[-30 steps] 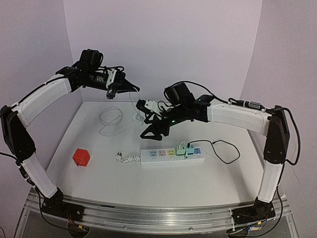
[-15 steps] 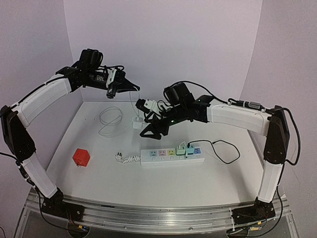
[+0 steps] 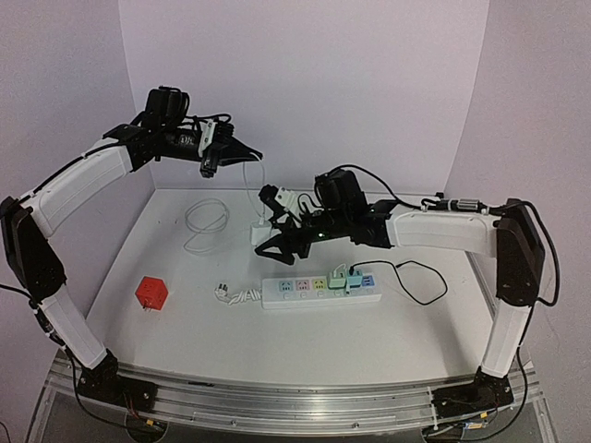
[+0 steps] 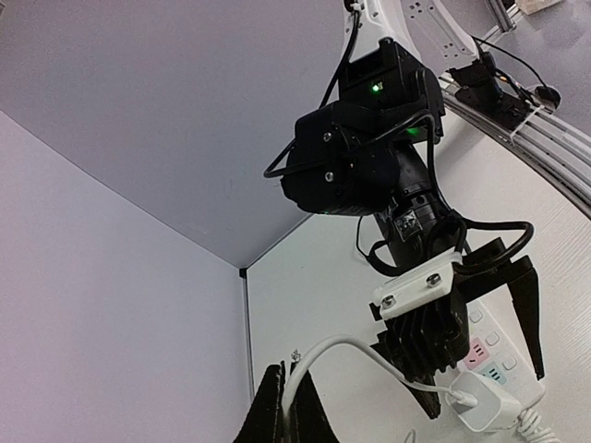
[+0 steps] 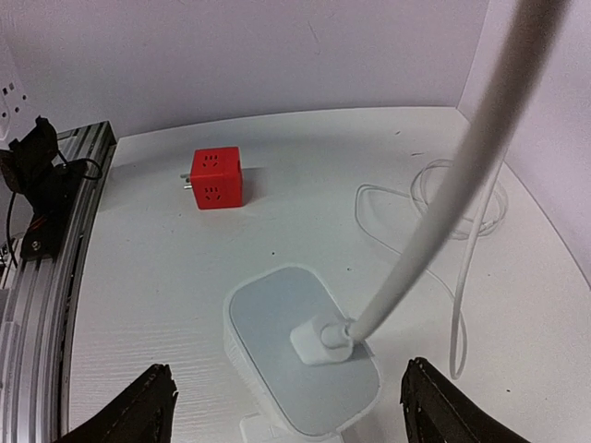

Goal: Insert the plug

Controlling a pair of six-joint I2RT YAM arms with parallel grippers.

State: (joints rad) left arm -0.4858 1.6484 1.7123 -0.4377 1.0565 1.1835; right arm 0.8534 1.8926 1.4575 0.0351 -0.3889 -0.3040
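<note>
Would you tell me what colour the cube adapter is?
The cube adapter is red, clearest from the right wrist.

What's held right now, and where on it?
The left gripper pinches the white cable above its adapter, which hangs below. The right gripper is open around the adapter, holding nothing.

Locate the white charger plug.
Top view, centre: white charger plug hangs by its cable from the left gripper, inside the open right gripper, behind the power strip.
</note>
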